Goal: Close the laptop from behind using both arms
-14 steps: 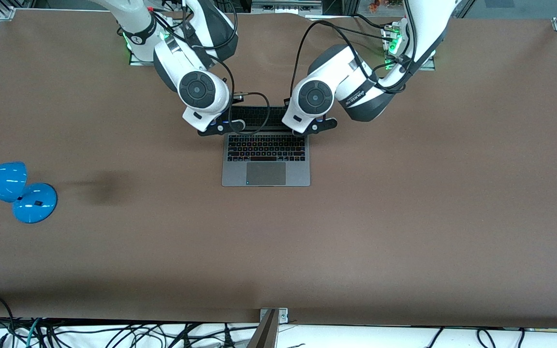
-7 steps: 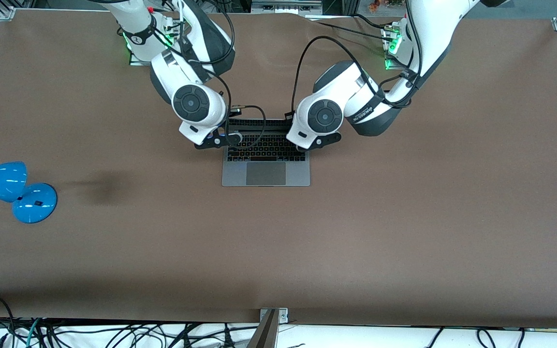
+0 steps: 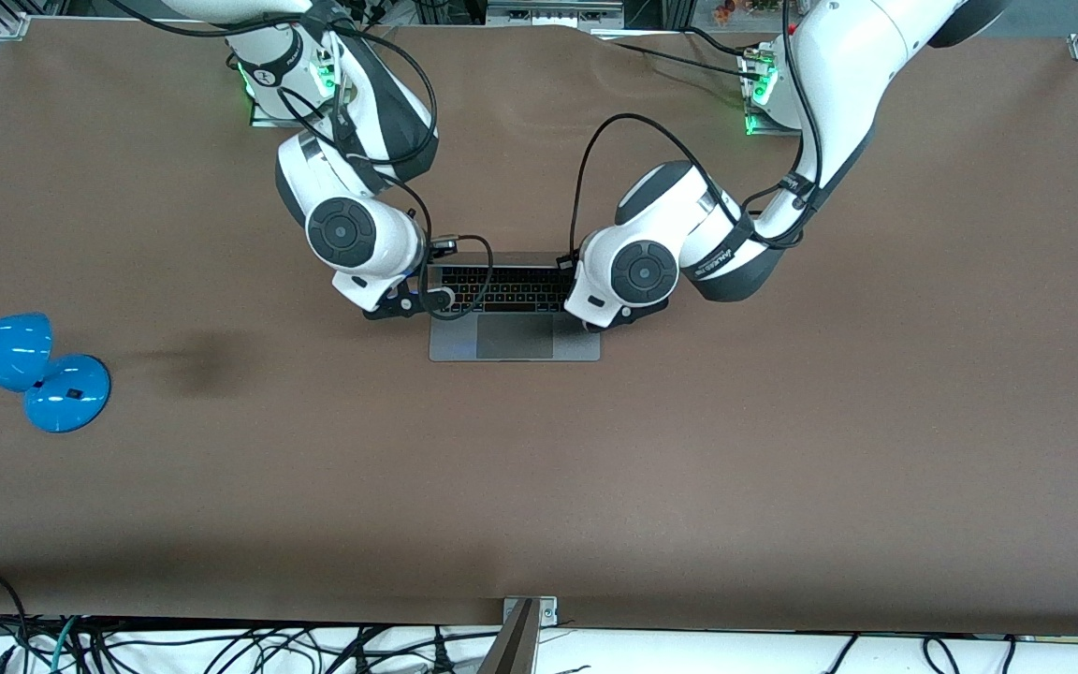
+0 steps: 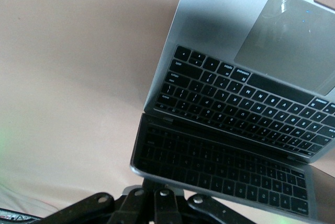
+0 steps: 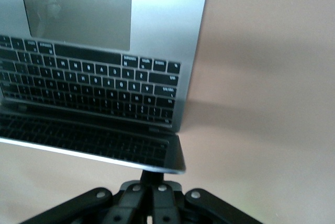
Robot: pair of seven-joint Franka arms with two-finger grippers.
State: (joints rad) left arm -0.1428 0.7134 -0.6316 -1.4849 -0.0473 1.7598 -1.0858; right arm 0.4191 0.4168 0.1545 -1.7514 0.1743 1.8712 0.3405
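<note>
The grey-silver laptop (image 3: 514, 337) lies mid-table, its lid tilted well forward over the black keyboard, so the dark screen mirrors the keys. My left gripper (image 3: 606, 323) is shut and its fingertips press on the back of the lid at the corner toward the left arm's end. In the left wrist view the left gripper (image 4: 156, 187) sits just under the lid's edge (image 4: 220, 187). My right gripper (image 3: 399, 304) is shut and presses on the lid's back at the other corner. In the right wrist view the right gripper (image 5: 155, 178) meets the lid's edge (image 5: 104, 156).
A blue lamp (image 3: 24, 365) lies on the brown table (image 3: 782, 421) toward the right arm's end. Cables hang along the table's front edge (image 3: 221, 646). Black cables loop from both wrists, the right one's over the laptop and the left one's over the table behind it.
Both grippers have moved toward the front camera and lower, pushing the lid farther down over the keyboard. Less of the keyboard and palm rest shows now.
</note>
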